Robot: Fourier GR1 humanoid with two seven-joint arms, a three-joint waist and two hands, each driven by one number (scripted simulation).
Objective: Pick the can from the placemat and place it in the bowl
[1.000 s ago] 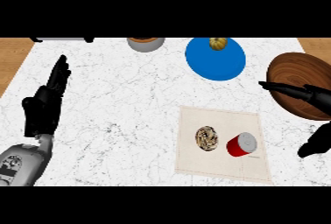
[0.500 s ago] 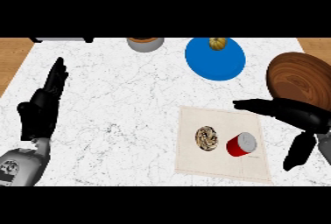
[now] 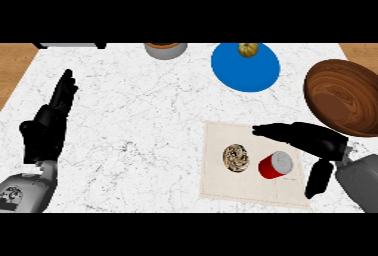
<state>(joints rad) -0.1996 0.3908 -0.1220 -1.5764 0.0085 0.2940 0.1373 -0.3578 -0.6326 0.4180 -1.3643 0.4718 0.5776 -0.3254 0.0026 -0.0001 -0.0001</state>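
Observation:
A red can (image 3: 275, 165) with a grey top stands upright on the beige placemat (image 3: 255, 192), right of a round patterned cookie (image 3: 236, 157). My right hand (image 3: 312, 141) is open and hovers over the can from the right. Its fingers (image 3: 277, 131) stretch left above the can and its thumb (image 3: 319, 179) hangs down to the can's right, touching nothing. The brown wooden bowl (image 3: 345, 96) sits at the right edge, just behind this hand. My left hand (image 3: 49, 124) rests open at the left, fingers up.
A blue plate (image 3: 245, 70) with a small orange-brown item (image 3: 248, 49) on it stands at the back. A grey cup (image 3: 165, 49) is at the back centre, and a dark object (image 3: 70, 45) is at the back left.
My right hand has come in from the right edge, moving left and down over the placemat until it brackets the can. The left hand has barely shifted.

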